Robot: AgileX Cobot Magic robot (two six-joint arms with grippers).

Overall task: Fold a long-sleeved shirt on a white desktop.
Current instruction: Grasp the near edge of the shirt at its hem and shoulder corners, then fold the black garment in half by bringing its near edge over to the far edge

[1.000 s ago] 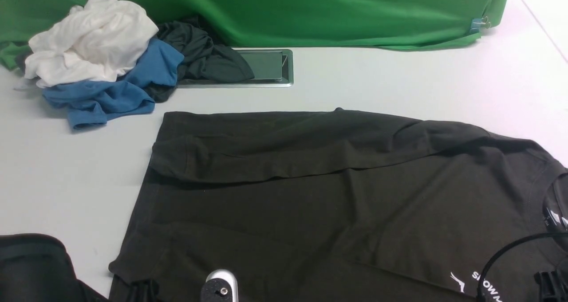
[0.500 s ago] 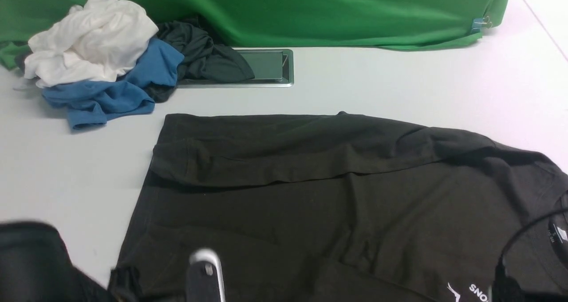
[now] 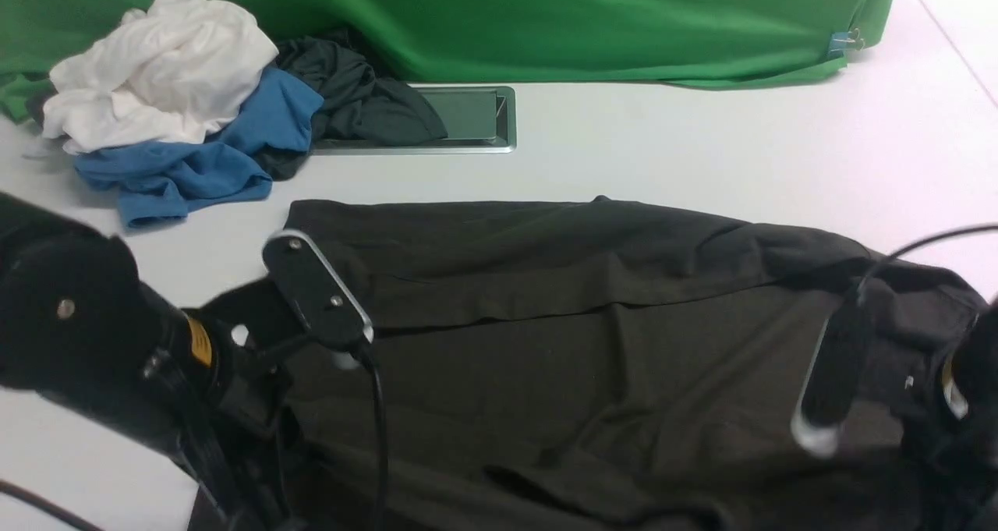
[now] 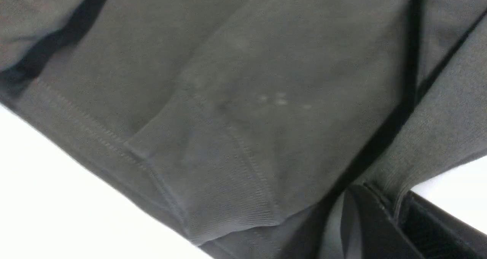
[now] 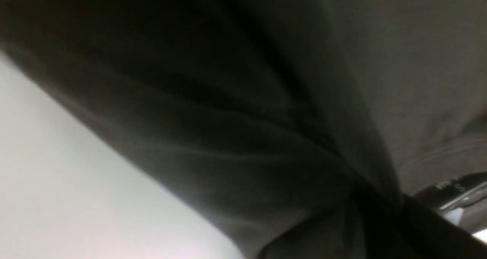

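Since the near edge apparently needs folding over the body, the left gripper (image 4: 384,204) is clamping the hem of the long-sleeved shirt (image 3: 592,320) and the right gripper (image 5: 374,213) is pinching its collar end, while the rest is lying spread on the white bench (image 3: 702,149).

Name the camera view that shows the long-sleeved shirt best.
Front view: the long-sleeved shirt lies spread across the white desktop, nearly whole. Left wrist view shows only a stitched edge close up; right wrist view only dim, blurred folds.
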